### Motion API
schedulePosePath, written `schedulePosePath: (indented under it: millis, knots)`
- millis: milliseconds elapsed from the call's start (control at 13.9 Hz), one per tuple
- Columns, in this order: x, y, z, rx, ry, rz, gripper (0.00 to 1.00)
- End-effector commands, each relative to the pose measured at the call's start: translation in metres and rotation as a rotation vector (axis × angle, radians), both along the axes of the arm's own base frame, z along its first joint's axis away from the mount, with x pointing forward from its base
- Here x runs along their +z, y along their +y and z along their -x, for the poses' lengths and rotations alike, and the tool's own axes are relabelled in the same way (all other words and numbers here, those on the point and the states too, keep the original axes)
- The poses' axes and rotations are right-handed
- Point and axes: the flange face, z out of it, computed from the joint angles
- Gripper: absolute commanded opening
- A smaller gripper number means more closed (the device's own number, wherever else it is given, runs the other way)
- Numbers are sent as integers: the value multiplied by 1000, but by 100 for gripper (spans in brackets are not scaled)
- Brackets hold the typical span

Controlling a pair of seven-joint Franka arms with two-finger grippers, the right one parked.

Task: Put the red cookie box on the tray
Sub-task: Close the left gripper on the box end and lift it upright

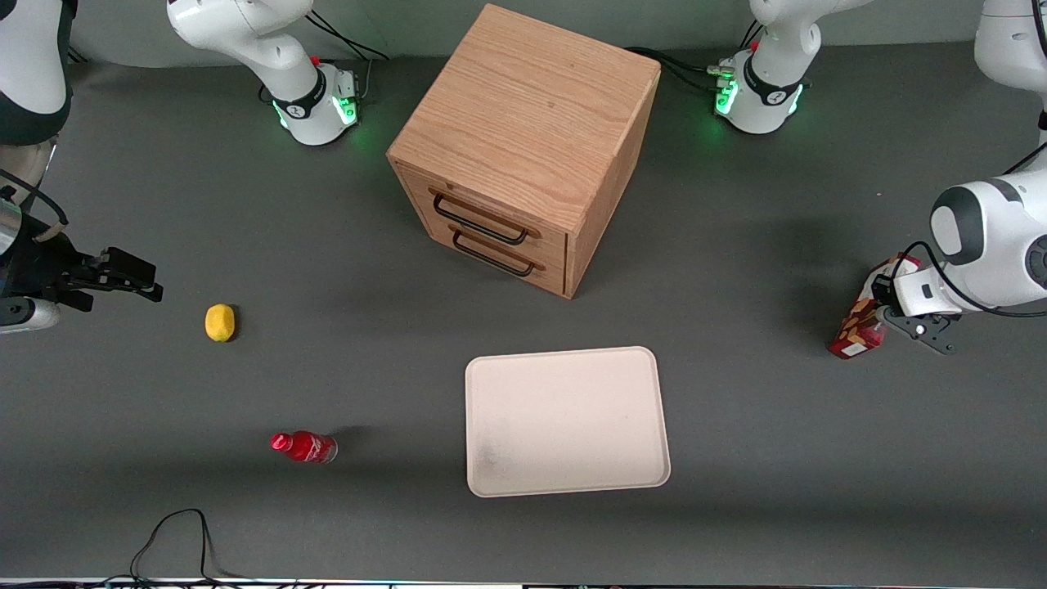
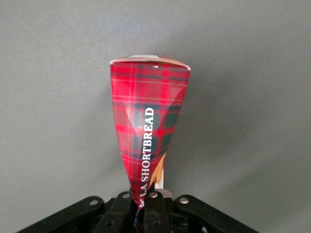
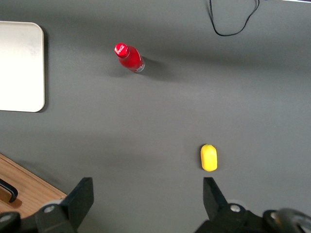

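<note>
Gripper (image 1: 885, 321) clamped tight on the red cookie box (image 1: 860, 315), box tilted and apparently off the table at the working arm's end. Tray (image 1: 566, 485) sits well apart toward the middle, bare. Carry low across, level the box, release flat inside the rim.

Red cookie box (image 2: 148, 121): thin card, shiny print, tartan pattern, sides pinched in at gripper (image 2: 150, 206) end. Gripper: black, dull, with small shiny metal screws, at working arm's end of table. Tray (image 1: 566, 421): smooth cream plastic look, dull. Table (image 1: 736, 245): grey, dull. Cabinet (image 1: 523, 147): light wood with grain lines. Small bottle (image 1: 304, 447): shiny red.
</note>
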Motion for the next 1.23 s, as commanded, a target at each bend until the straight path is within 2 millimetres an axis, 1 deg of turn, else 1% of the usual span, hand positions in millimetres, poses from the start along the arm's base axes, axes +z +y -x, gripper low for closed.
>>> schedulePosePath:
  millis: [0,72,144,361,505,649,794,866,1010,1155]
  knots:
    - [67,-2,-12,1,24,10,0]
    - [92,-2,-18,13,32,10,0]
    - [119,-7,-24,22,31,13,0]
    - [218,-30,-46,54,46,1,0]
    - [278,-39,-50,63,50,-12,0]
    - [316,-43,-47,61,44,-18,0]
    - [337,-45,-46,69,38,-19,0]
    - [341,-51,-48,86,35,-19,0]
    - [337,-65,-52,112,39,-17,0]
    - [333,-95,-64,146,31,-29,0]
